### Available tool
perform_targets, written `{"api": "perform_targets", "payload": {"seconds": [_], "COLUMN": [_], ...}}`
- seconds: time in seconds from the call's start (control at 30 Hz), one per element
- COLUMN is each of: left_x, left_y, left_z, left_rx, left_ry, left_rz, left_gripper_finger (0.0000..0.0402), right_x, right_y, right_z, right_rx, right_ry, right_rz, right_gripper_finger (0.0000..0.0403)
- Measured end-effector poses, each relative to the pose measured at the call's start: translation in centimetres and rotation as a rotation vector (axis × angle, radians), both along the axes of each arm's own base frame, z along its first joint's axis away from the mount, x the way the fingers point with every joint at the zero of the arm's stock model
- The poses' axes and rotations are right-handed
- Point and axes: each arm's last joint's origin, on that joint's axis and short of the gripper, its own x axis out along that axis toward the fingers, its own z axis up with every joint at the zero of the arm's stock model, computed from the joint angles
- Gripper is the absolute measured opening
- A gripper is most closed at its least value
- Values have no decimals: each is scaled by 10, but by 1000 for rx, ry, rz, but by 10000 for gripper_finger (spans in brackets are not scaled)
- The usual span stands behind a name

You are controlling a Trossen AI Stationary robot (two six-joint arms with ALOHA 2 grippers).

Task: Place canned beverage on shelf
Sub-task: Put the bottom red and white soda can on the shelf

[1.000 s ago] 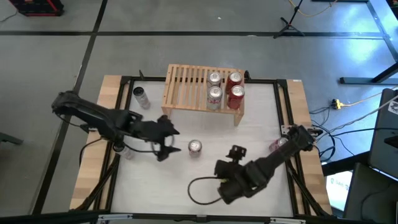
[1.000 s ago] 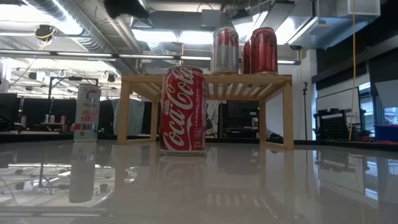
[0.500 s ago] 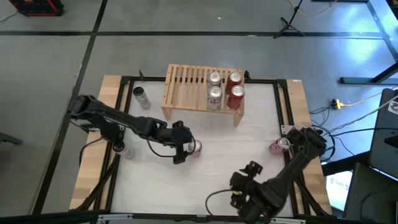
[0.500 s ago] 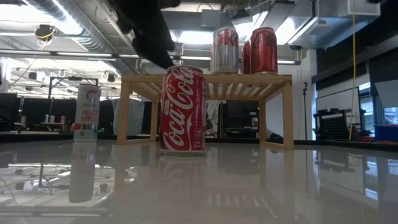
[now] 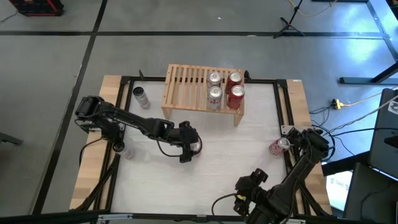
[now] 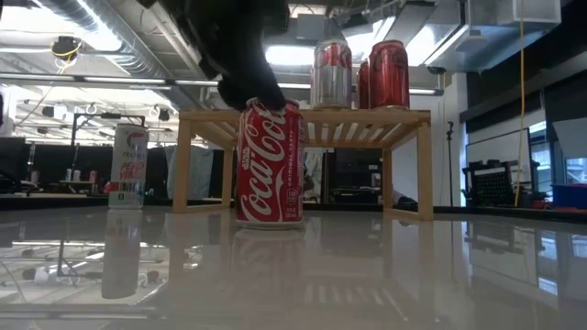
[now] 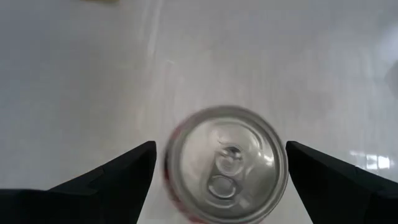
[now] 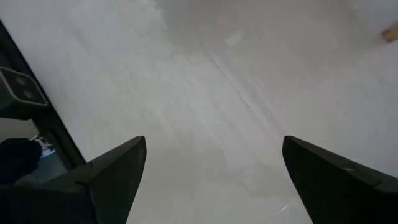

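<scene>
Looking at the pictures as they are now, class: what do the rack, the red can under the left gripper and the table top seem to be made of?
Rack: pale bare wood, seemingly unpainted, with slats.
Red can: probably metal, with a glossy printed side and a shiny silver lid with a pull tab.
Table top: a smooth white glossy surface that mirrors the cans; material unclear.
The left gripper is open around the can.

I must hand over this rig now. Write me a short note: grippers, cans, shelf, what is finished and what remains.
Left gripper: open, above the red Coca-Cola can standing mid-table, one finger on each side, not closed on it.
Right gripper: open, parked near the table's front edge, holding nothing.
Shelf: four cans stand on its right part; the left part is free.
Other cans off the shelf: a slim can left of the shelf, one can by the left arm, and one can at the right edge.
Left to do: grasp the Coca-Cola can and set it on the shelf.
</scene>
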Motion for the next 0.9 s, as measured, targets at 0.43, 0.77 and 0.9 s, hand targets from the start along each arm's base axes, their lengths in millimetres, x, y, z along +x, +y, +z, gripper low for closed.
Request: {"api": "perform_targets", "payload": {"seconds": [0.43,0.77,0.9], "left_x": [5,-5,-15], "left_y": [2,2,9], "left_z": [-8,33,84], "left_rx": [-44,-117,-79], "left_ry": [10,-6,16], "left_rz": [-25,-63,-84], "left_gripper_finger": [298,271,271], "right_x": [0,3,0], "right_y": [0,-11,-27], "right_z": [0,10,28], "right_rx": [-11,-61,-83], "right_ry": [-11,-41,-64], "right_rz": [1,-15,-49], "right_gripper_finger": [364,364,364]}}
